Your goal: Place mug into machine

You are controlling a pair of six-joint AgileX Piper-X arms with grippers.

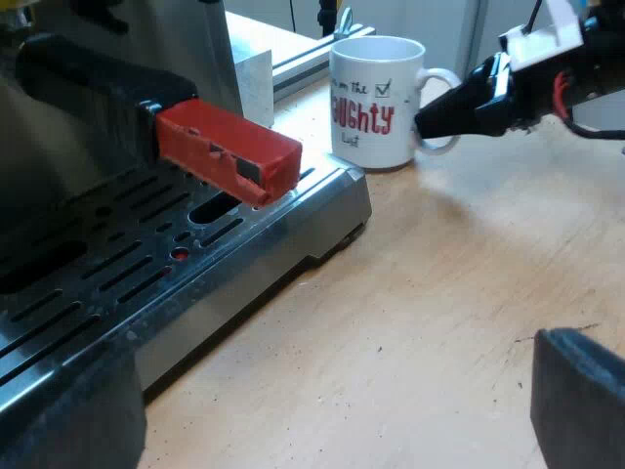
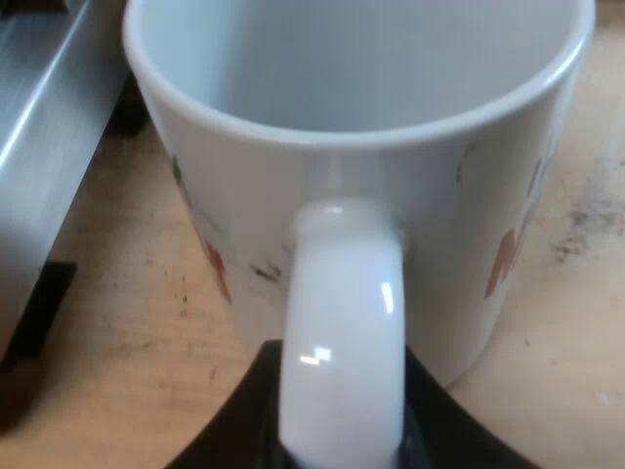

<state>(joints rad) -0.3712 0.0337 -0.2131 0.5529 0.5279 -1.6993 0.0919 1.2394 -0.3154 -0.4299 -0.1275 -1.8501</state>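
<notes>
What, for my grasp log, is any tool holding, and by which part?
The right tool holds the mug by its handle, fingers either side; the left tool holds nothing.

Pale, scuffed wooden tabletop (image 1: 439,293), aluminium rail (image 1: 312,54) and whitish panels (image 1: 459,24) beyond, soft light.

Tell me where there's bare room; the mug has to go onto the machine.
The drip tray is bare beneath and beyond the red handle end, which overhangs it. The wooden table between the tray's edge and the mug is bare too. It is crowded at the mug's handle, where the right gripper sits.
</notes>
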